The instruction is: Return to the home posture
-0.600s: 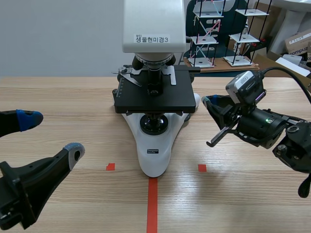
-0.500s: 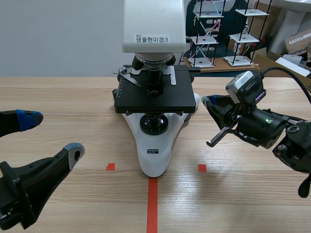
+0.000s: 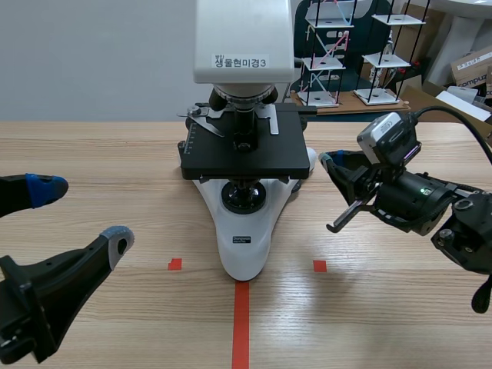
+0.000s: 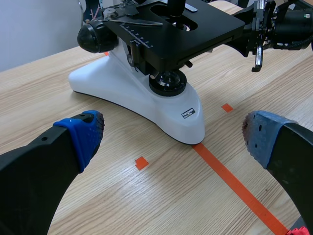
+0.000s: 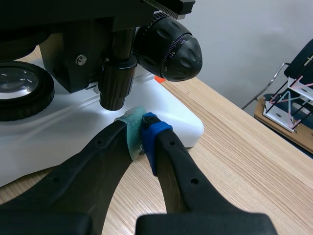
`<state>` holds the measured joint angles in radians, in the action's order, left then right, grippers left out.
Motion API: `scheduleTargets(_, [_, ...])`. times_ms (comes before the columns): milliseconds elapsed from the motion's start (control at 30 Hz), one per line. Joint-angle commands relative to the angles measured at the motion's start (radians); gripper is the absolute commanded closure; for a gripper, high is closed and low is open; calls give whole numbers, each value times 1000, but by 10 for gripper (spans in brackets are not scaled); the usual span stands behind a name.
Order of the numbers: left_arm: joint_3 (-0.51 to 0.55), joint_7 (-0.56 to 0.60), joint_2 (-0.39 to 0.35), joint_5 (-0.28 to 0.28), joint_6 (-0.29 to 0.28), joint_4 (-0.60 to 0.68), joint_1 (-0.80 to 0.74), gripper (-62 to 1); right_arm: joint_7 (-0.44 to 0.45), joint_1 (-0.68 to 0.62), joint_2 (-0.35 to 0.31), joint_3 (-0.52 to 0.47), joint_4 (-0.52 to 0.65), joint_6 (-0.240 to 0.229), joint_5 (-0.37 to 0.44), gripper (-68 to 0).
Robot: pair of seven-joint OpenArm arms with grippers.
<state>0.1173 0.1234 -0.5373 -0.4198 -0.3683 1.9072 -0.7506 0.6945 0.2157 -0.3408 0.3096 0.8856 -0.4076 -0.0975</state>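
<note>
We see the left gripper (image 3: 82, 215) wide open and empty. The right gripper (image 5: 143, 131) has its pads pressed together, holding nothing, just beside the microscope (image 3: 246, 247).

Your left gripper (image 3: 81, 215) has two thick matte-black fingers (image 4: 29, 166), one capped with a dotted blue pad (image 4: 85, 134), the other with a light grey one. On your right gripper (image 5: 142, 133) one pad is grey-green, the other blue. Behind that claw sits a silver-grey camera box (image 3: 388, 138) with a dark face, a small green light (image 3: 422, 187) glows on the black wrist housing, and a thin black cable (image 3: 446, 108) arcs away behind it.
</note>
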Motion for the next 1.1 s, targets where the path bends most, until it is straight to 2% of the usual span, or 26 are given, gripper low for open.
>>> scheduleTargets(0, [6, 14, 5, -6, -1, 16, 0, -596, 15, 16, -8, -1, 18, 0, 14, -4])
scheduleTargets(333, [6, 14, 5, -6, -1, 16, 0, -596, 41, -28, -8, -9, 31, -1, 15, -19])
scheduleTargets(533, [6, 14, 5, -6, -1, 16, 0, -596, 56, -205, -8, -114, 187, 0, 15, -264])
scheduleTargets(667, [6, 14, 5, -6, -1, 16, 0, -596, 53, -357, -8, -181, 332, 0, 15, -360])
scheduleTargets(833, [6, 14, 5, -6, -1, 16, 0, -596, 53, -540, -8, -235, 483, 0, 15, -514])
scheduleTargets(900, [6, 14, 5, -6, -1, 16, 0, -596, 52, -609, -8, -249, 535, 0, 15, -560])
scheduleTargets(1067, [6, 14, 5, -6, -1, 16, 0, -596, -8, -768, -8, -278, 647, -1, 15, -571])
